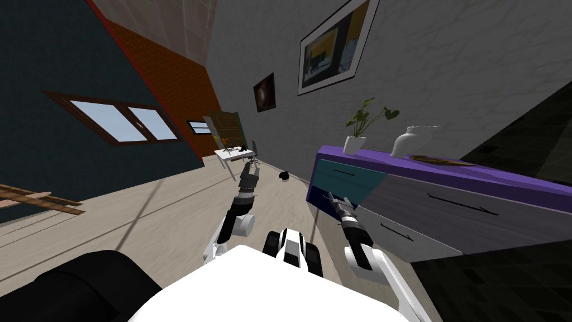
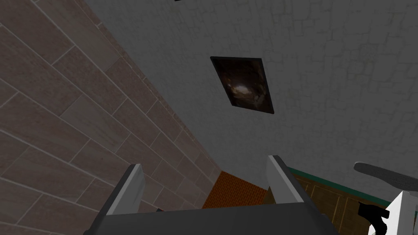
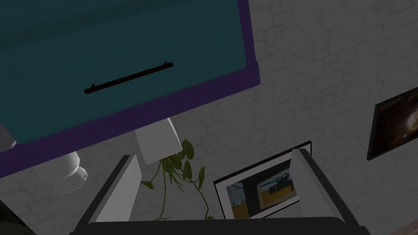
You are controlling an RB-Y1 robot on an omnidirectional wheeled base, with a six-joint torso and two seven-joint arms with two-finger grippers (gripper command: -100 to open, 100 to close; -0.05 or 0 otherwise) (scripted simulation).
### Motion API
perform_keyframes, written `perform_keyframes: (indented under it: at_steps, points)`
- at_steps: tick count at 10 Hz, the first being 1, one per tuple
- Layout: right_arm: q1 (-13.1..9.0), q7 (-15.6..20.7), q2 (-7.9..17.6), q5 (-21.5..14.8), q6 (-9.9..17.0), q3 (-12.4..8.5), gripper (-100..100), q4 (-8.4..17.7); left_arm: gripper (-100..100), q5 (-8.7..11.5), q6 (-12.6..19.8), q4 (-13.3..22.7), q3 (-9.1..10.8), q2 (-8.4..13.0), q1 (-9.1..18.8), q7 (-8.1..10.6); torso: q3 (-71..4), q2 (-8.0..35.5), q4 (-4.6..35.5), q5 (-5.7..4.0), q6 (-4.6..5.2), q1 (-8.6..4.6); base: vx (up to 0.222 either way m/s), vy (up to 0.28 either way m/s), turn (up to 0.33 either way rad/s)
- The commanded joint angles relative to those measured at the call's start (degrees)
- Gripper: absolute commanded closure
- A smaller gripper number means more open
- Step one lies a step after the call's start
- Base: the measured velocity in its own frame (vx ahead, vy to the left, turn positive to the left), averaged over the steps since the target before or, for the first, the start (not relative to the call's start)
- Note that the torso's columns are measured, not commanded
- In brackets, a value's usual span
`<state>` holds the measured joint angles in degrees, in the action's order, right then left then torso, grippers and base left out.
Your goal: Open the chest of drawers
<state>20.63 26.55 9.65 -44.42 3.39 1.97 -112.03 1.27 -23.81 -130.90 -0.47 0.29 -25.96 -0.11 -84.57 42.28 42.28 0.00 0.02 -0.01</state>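
Observation:
The chest of drawers [image 1: 430,198] stands against the grey wall to my right, with a purple top, a teal drawer [image 1: 349,173] at its far-left end and grey drawer fronts beside it, all shut. My right gripper [image 1: 337,199] is open just in front of the teal drawer, a little below its thin black bar handle [image 1: 345,171]. In the right wrist view the teal front [image 3: 122,61] and its handle [image 3: 128,77] lie ahead of the open gripper [image 3: 213,154], apart from it. My left gripper [image 1: 251,162] is raised over the floor, open [image 2: 206,162] and holding nothing.
On the chest's top stand a potted plant [image 1: 354,144], a white vase [image 1: 406,142] and a flat dish [image 1: 438,160]. A small white table [image 1: 232,154] and a black ball [image 1: 284,175] are further along the floor. A dark rounded part of my own body is at my left.

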Motion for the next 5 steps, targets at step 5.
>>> perform_keyframes:
  at_steps: [5]
  points:
    - [-1.80,6.06,0.48,-11.30,8.98,1.03,-100,3.89,0,0.00,0.00,0.00,0.00,0.00,0.00,0.00,-0.02,-0.04,-0.01,-0.01,-0.03,-0.02,0.037,-0.017,0.132]
